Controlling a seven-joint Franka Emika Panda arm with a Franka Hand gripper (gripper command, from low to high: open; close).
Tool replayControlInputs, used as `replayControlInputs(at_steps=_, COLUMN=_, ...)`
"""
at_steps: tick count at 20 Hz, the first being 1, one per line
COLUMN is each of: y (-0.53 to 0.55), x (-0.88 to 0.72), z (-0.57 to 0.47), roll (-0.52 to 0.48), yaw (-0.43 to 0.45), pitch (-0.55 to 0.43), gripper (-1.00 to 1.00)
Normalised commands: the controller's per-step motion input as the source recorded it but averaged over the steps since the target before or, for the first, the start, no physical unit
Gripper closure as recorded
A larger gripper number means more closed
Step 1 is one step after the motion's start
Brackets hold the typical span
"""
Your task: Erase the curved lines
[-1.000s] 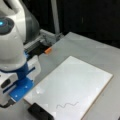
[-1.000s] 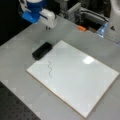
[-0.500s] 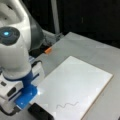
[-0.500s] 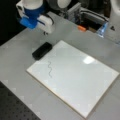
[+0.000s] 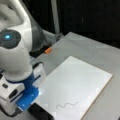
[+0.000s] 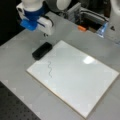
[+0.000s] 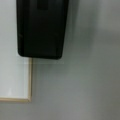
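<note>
I see the white board (image 6: 75,75) lying flat on the grey table (image 6: 20,50), and I take it as my landmark: the curve lines (image 6: 49,68) run as one thin wavy stroke on its surface, near the corner at a front view's left, unerased. A black eraser block (image 6: 42,50) lies on the table just off that same end of the board, touching or almost touching its edge (I cannot tell which). My gripper (image 6: 45,33) hangs above the table just beyond the eraser, clear of the board, and a small orange object (image 6: 81,28) sits well past the board's far edge.
</note>
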Motion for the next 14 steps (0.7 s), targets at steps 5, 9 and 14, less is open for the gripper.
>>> replayControlInputs(at_steps=5, y=-0.11, x=0.09, z=-0.09, roll=0.187, yaw=-0.012, pitch=-0.008, gripper=-1.00)
replayControlInputs(at_steps=9, y=-0.13, x=0.06, z=-0.11, roll=0.160, yaw=0.000, pitch=-0.049, gripper=-1.00)
replayControlInputs(at_steps=14, y=-0.12, x=0.04, z=-0.16, roll=0.112, yaw=-0.011, pitch=-0.098, gripper=-1.00)
